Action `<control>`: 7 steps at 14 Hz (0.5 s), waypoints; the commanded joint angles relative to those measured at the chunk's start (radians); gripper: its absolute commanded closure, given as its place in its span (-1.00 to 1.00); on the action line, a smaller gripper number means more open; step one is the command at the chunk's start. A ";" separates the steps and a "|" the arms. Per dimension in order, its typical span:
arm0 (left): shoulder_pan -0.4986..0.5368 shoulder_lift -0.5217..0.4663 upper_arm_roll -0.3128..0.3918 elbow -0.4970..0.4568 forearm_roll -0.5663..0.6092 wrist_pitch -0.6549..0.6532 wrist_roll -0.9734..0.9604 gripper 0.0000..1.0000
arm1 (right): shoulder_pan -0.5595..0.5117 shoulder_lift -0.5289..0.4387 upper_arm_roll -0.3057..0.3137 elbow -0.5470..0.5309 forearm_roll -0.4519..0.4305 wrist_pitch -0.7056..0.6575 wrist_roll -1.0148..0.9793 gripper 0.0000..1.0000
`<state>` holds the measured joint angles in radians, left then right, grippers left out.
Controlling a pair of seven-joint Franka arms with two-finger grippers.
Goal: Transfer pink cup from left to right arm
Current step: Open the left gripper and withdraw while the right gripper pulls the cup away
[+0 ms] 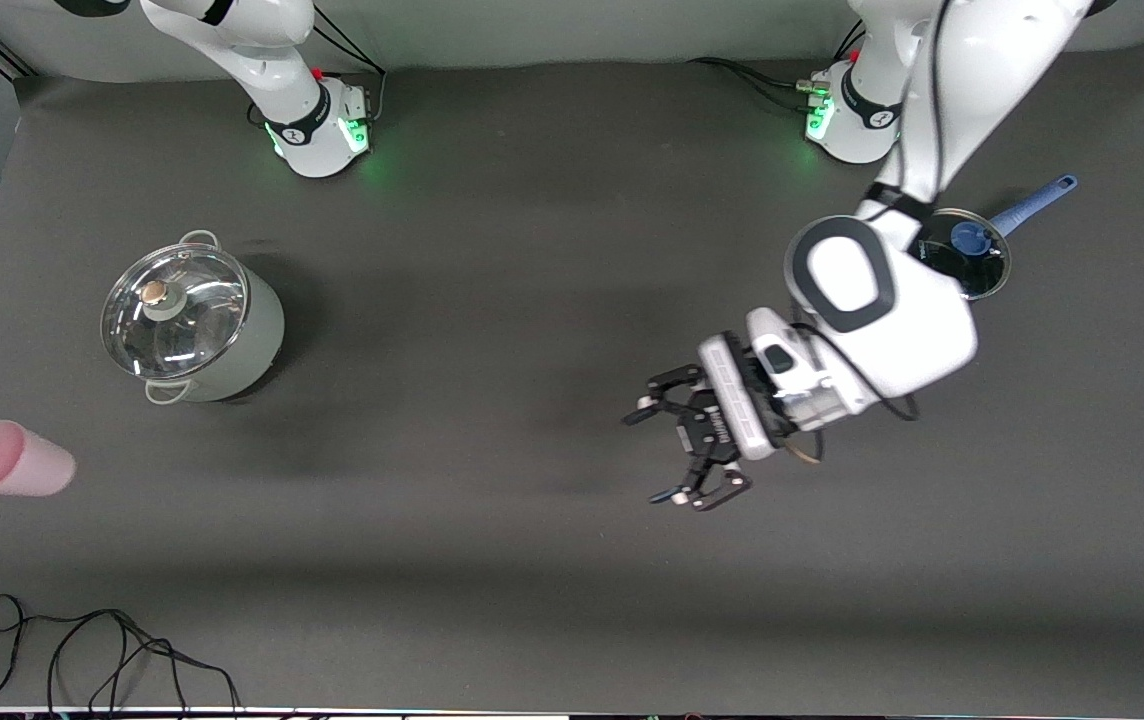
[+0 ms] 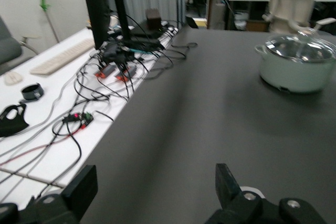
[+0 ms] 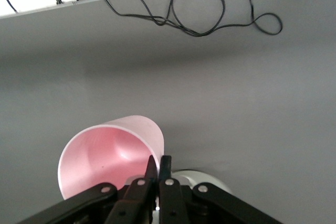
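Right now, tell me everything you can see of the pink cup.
The pink cup is a small, plain, pale-pink tumbler, plastic by its look, tapered, with no handle, and empty. The right gripper is shut on its rim, one finger inside the wall and one outside. It hangs tilted at the right arm's end of the table, over the dark mat. Nothing else touches it.

No text can be read on anything.

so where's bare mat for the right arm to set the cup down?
Widest bare stretch: mid-table, between the lidded pot and the open left pincer. Also bare nearer the camera, beside the cable loop. The right pincer holds the pink cup at its rim. Crowded: around the blue pan.
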<state>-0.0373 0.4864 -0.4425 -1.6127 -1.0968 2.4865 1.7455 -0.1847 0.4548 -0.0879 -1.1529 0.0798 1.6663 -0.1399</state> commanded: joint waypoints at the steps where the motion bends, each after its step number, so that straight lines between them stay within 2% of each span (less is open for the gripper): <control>1: 0.144 -0.048 -0.002 -0.040 0.134 -0.212 -0.017 -1.00 | 0.002 -0.013 0.005 -0.045 -0.058 -0.005 -0.133 1.00; 3: 0.252 -0.048 -0.002 0.002 0.269 -0.405 -0.029 -1.00 | 0.011 -0.001 0.005 -0.082 -0.084 0.027 -0.152 1.00; 5: 0.341 -0.048 -0.001 0.058 0.401 -0.593 -0.085 -1.00 | 0.014 0.015 0.007 -0.160 -0.084 0.119 -0.170 1.00; 7: 0.404 -0.049 -0.001 0.123 0.590 -0.757 -0.211 -1.00 | 0.016 0.031 0.007 -0.249 -0.084 0.232 -0.205 1.00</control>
<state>0.3284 0.4596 -0.4356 -1.5380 -0.6485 1.8514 1.6613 -0.1716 0.4814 -0.0814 -1.3114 0.0179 1.7999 -0.2984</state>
